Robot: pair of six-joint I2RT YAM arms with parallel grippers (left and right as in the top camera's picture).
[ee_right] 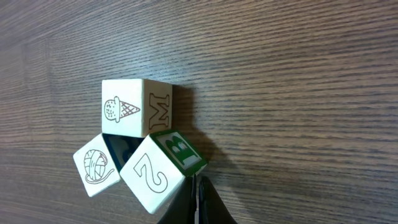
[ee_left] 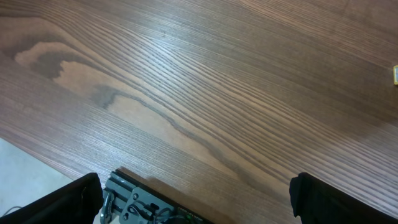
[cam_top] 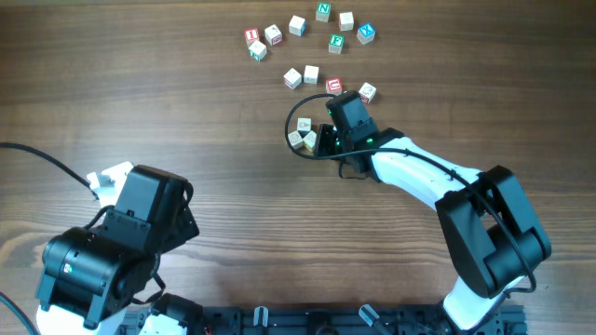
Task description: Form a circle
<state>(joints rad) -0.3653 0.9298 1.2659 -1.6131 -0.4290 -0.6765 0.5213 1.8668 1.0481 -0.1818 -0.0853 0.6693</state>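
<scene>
while its fingers are pressed together with nothing between them, the right gripper [ee_right: 198,202] sits low on the table [cam_top: 186,93], its tip touching the lower corner of a tilted cube with a green b and a 2 [ee_right: 163,171]. that cube crowds an ice-cream cube [ee_right: 135,107] and a yarn cube [ee_right: 95,165]; together they make a tight clump [cam_top: 303,133] just beside the wrist. beyond them the other alphabet cubes [cam_top: 311,37] lie in a loose arc toward the far edge, with no closed ring yet. judging by this, the step in hand is nudging the clump apart. next it likely calls for a gentle push on one cube alone, toward the arc's open side. the left gripper [ee_left: 196,199] hangs wide open and empty, well apart.
</scene>
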